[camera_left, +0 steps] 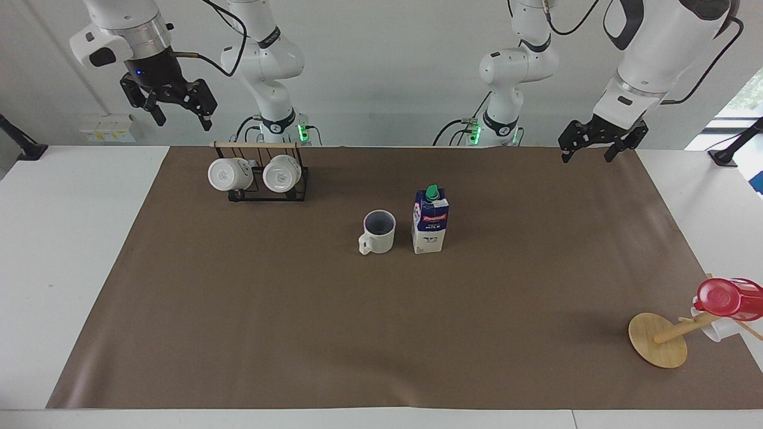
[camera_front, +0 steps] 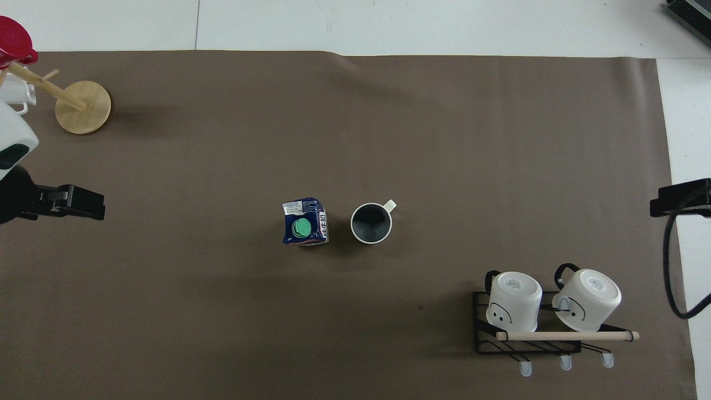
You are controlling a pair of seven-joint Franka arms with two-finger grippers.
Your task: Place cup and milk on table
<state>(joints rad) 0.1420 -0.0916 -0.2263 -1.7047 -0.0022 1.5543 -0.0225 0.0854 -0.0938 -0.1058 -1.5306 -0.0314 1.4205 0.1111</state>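
The cream-white cup [camera_left: 378, 232] with a dark inside stands upright on the brown sheet of the table [camera_left: 381, 333], near its middle. It also shows in the overhead view [camera_front: 371, 223]. The blue-and-white milk [camera_left: 430, 221] with a green cap stands upright beside the cup, toward the left arm's end; it also shows in the overhead view [camera_front: 304, 223]. My right gripper [camera_left: 183, 122] is open and empty, high above the right arm's end of the sheet. My left gripper [camera_left: 588, 158] is open and empty, over the left arm's end of the sheet. Both are well apart from cup and milk.
A black wire rack [camera_left: 268, 193] with two white mugs [camera_left: 229, 174] stands nearer to the robots at the right arm's end. A wooden mug tree [camera_left: 658, 339] with a red cup [camera_left: 724, 297] stands at the left arm's end, farthest from the robots.
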